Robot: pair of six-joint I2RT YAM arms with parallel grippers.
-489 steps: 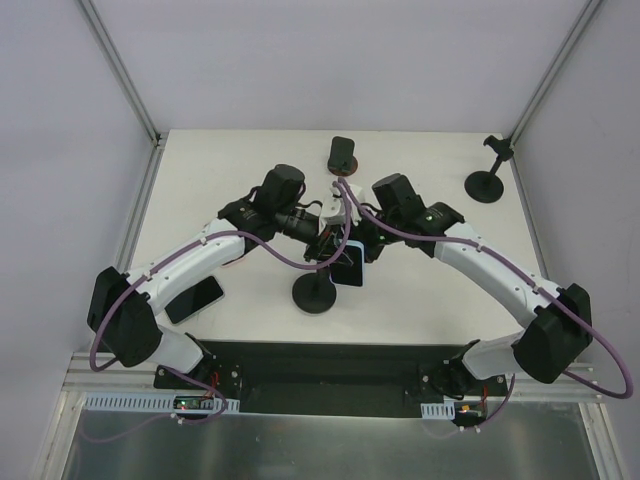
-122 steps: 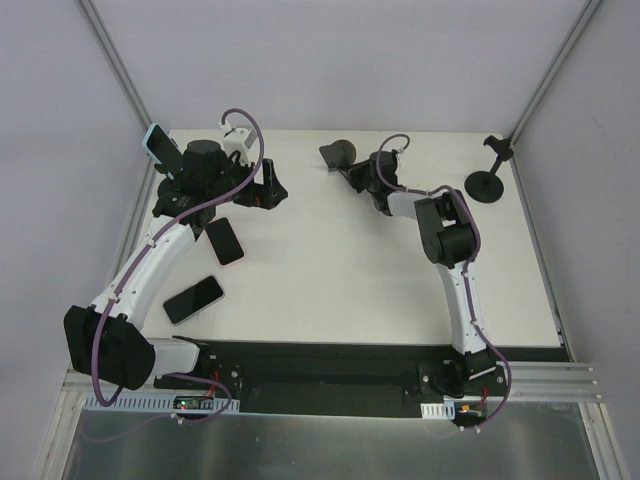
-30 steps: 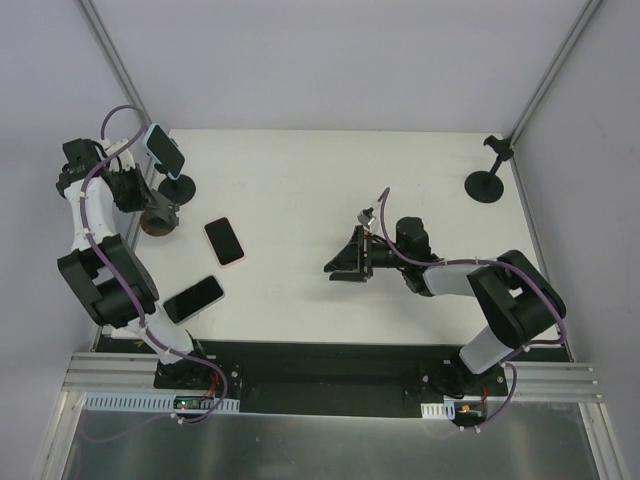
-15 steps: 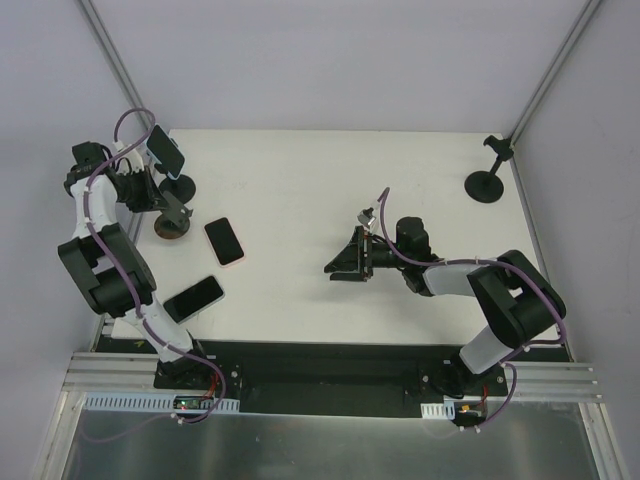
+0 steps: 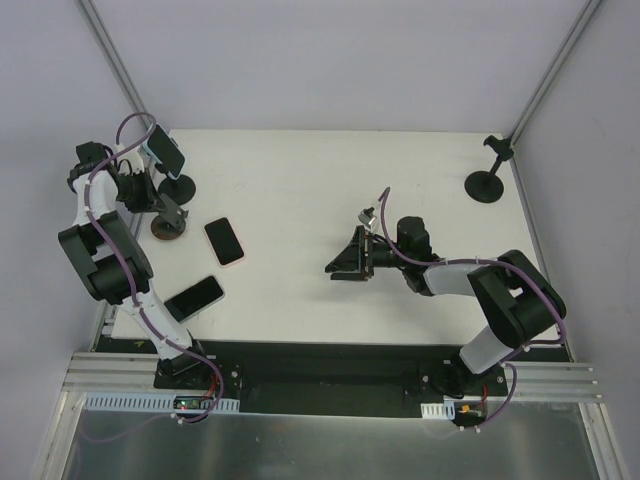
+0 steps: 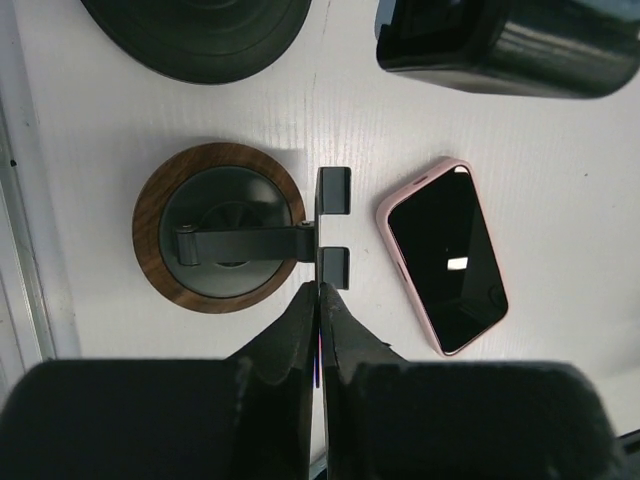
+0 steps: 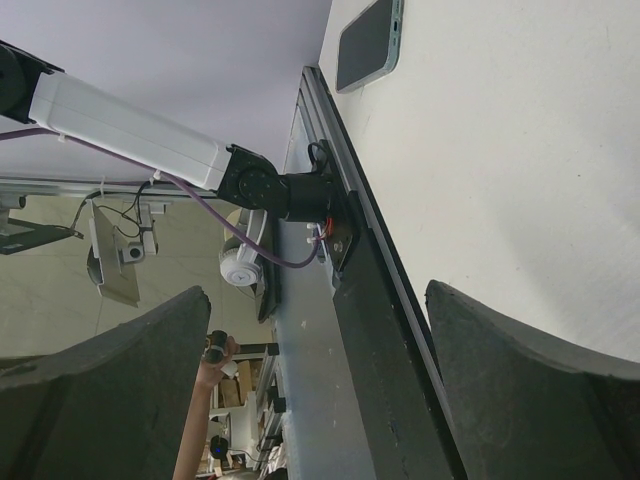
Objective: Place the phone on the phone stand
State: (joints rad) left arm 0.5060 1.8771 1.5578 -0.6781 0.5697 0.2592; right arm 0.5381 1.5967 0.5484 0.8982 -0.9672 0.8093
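A pink-cased phone (image 5: 224, 241) (image 6: 442, 255) lies flat, screen up, on the white table (image 5: 330, 180). Just left of it stands a phone stand with a round wooden base (image 5: 168, 224) (image 6: 220, 240) and a black cradle (image 6: 333, 225) that is empty. My left gripper (image 5: 158, 205) (image 6: 318, 290) is over that stand, shut on the thin edge of the cradle. My right gripper (image 5: 350, 256) (image 7: 318, 295) lies low mid-table, open and empty, pointing left.
A light-cased phone (image 5: 164, 153) sits on a black-based stand (image 5: 180, 187) (image 6: 200, 30) at the back left. A dark phone (image 5: 193, 298) (image 7: 368, 42) lies near the front left. An empty black stand (image 5: 487, 178) is at the back right. The frame rail (image 5: 125, 245) runs along the left edge.
My left wrist has swung a long way across and down over the wooden-based stand, its gripper now shut on the cradle's edge. The right arm has moved a little and its gripper has opened.
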